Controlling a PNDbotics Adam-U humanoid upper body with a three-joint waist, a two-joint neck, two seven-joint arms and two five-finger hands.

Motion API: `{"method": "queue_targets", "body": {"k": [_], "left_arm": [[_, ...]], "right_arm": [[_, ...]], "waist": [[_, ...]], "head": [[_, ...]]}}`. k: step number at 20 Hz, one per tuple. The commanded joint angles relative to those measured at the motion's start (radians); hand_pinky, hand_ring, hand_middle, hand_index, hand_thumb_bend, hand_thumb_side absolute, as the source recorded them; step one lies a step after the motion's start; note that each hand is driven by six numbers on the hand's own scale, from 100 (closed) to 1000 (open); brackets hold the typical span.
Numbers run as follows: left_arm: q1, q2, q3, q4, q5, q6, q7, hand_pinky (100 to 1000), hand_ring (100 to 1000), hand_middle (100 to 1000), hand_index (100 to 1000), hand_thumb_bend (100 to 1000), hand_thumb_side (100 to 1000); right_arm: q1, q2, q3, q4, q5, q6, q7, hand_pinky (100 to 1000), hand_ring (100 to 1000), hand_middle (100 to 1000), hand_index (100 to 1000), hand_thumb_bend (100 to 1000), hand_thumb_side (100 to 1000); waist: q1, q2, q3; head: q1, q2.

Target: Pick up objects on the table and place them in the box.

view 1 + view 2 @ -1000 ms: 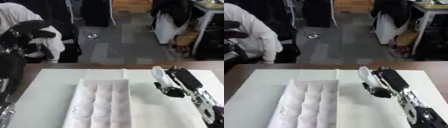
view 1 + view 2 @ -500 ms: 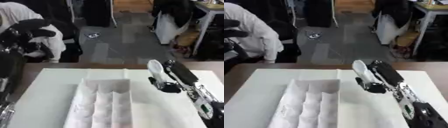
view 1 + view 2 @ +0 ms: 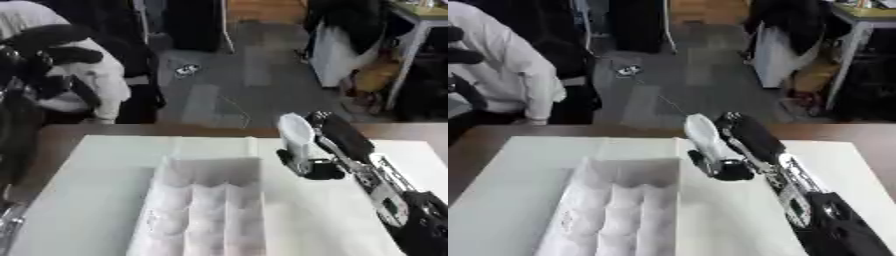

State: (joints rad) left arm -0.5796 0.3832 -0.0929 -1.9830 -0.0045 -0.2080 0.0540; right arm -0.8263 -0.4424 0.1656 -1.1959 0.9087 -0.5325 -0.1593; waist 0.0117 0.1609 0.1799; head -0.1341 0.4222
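One hand in play: the right hand (image 3: 741, 145) reaches in from the lower right, fingers curled round a white oblong object (image 3: 703, 137). It's tilted nearly upright, with the box (image 3: 623, 205) lower-left of the hand.

Two head-mounted views, left eye and right eye of one stereo pair, both look down and forward over the white-covered table (image 3: 79, 200) from the robot's own side, fairly close. Both share the black right hand (image 3: 741, 145) with the white oblong object (image 3: 703, 135) in its curled fingers, the white divided cardboard box (image 3: 206, 210) to the hand's left, and the grey office floor (image 3: 219, 85) beyond the hand. Right eye view sits slightly rightward: hand and box land further left in it. Both views show dark robot parts (image 3: 22, 125) far left of the hand.
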Motion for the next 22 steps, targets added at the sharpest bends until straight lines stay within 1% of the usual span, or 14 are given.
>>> {"method": "queue_targets", "body": {"k": [1, 6, 12, 13, 14, 15, 17, 21, 22], "left_arm": [[-0.023, -0.002, -0.001, -0.017, 0.007, 0.002, -0.01, 437, 707, 800, 843, 547, 914], [-0.046, -0.022, -0.009, -0.017, 0.013, 0.007, -0.024, 435, 707, 799, 843, 547, 913], [-0.072, -0.042, -0.02, -0.017, 0.014, 0.012, -0.04, 434, 708, 800, 844, 548, 914], [-0.075, -0.045, -0.022, -0.017, 0.015, 0.013, -0.042, 434, 707, 800, 844, 548, 914], [-0.08, -0.048, -0.024, -0.017, 0.015, 0.014, -0.044, 434, 708, 800, 844, 548, 916], [-0.084, -0.051, -0.025, -0.017, 0.015, 0.016, -0.047, 434, 708, 800, 844, 548, 916], [-0.09, -0.055, -0.027, -0.017, 0.012, 0.02, -0.053, 434, 708, 800, 844, 547, 919], [-0.094, -0.058, -0.029, -0.017, 0.004, 0.023, -0.059, 434, 709, 800, 844, 548, 920], [-0.095, -0.058, -0.03, -0.017, 0.003, 0.023, -0.06, 434, 709, 800, 844, 548, 921]], "right_arm": [[-0.035, 0.002, 0.009, -0.015, -0.018, -0.033, -0.01, 100, 100, 100, 100, 209, 655], [-0.063, 0.027, 0.028, 0.002, -0.059, -0.092, -0.021, 100, 100, 100, 100, 205, 642], [-0.087, 0.052, 0.045, 0.024, -0.087, -0.141, -0.02, 100, 100, 100, 100, 201, 645], [-0.089, 0.056, 0.047, 0.027, -0.089, -0.147, -0.019, 100, 100, 100, 100, 247, 635], [-0.093, 0.062, 0.05, 0.029, -0.091, -0.153, -0.016, 100, 100, 100, 100, 205, 646], [-0.096, 0.067, 0.053, 0.032, -0.094, -0.159, -0.013, 100, 100, 100, 100, 208, 647], [-0.103, 0.077, 0.059, 0.038, -0.106, -0.172, -0.005, 100, 100, 100, 100, 210, 655], [-0.121, 0.09, 0.074, 0.037, -0.131, -0.214, 0.011, 100, 100, 100, 100, 203, 679], [-0.126, 0.094, 0.078, 0.035, -0.14, -0.225, 0.014, 100, 100, 100, 100, 201, 683]], "waist": [[0.002, -0.009, 0.006], [0.002, 0.005, 0.024], [-0.002, 0.014, 0.044], [-0.002, 0.015, 0.046], [-0.003, 0.017, 0.05], [-0.003, 0.018, 0.053], [-0.003, 0.021, 0.057], [-0.004, 0.022, 0.06], [-0.004, 0.022, 0.06]], "head": [[-0.018, -0.02], [-0.027, -0.037], [-0.038, -0.057], [-0.041, -0.06], [-0.045, -0.063], [-0.048, -0.065], [-0.052, -0.058], [-0.057, -0.032], [-0.064, -0.017]]}}
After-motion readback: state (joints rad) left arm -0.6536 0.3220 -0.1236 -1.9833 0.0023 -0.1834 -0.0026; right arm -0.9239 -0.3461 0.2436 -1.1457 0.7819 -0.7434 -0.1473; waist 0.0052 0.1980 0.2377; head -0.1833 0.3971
